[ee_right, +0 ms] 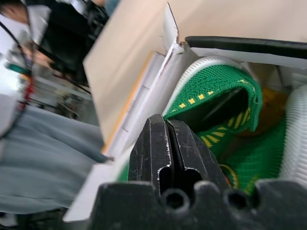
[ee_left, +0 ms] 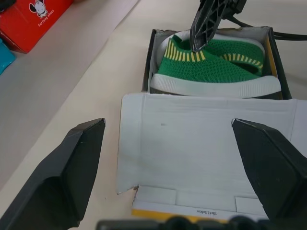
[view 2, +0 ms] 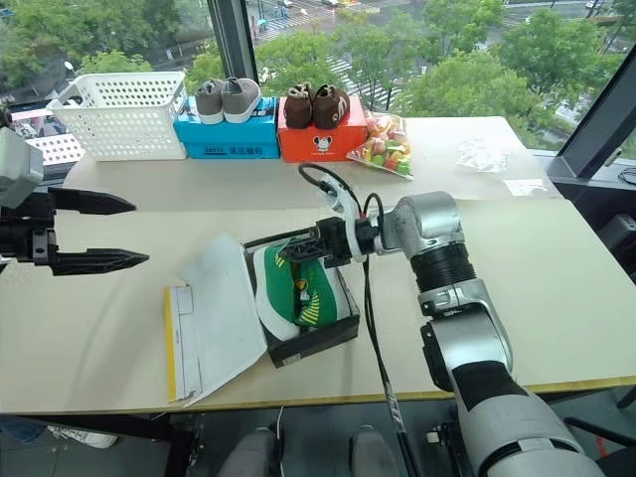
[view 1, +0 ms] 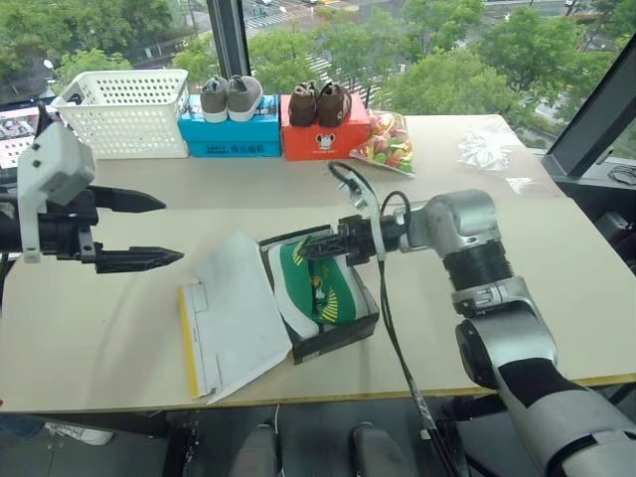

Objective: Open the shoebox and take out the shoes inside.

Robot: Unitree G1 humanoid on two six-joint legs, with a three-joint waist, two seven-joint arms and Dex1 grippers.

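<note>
Pale beige rectangular tabletop (view 1: 556, 288) sits right up against big dark-framed glass windows (view 1: 231, 40), daylight pouring in, leafy green trees (view 1: 467, 60) outside below.

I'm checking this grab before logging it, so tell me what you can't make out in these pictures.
- Right gripper, wrist view: fingers look shut; whether they pinch the green shoe's collar is unclear.
- Lid's outer face: turned down against the table.
</note>
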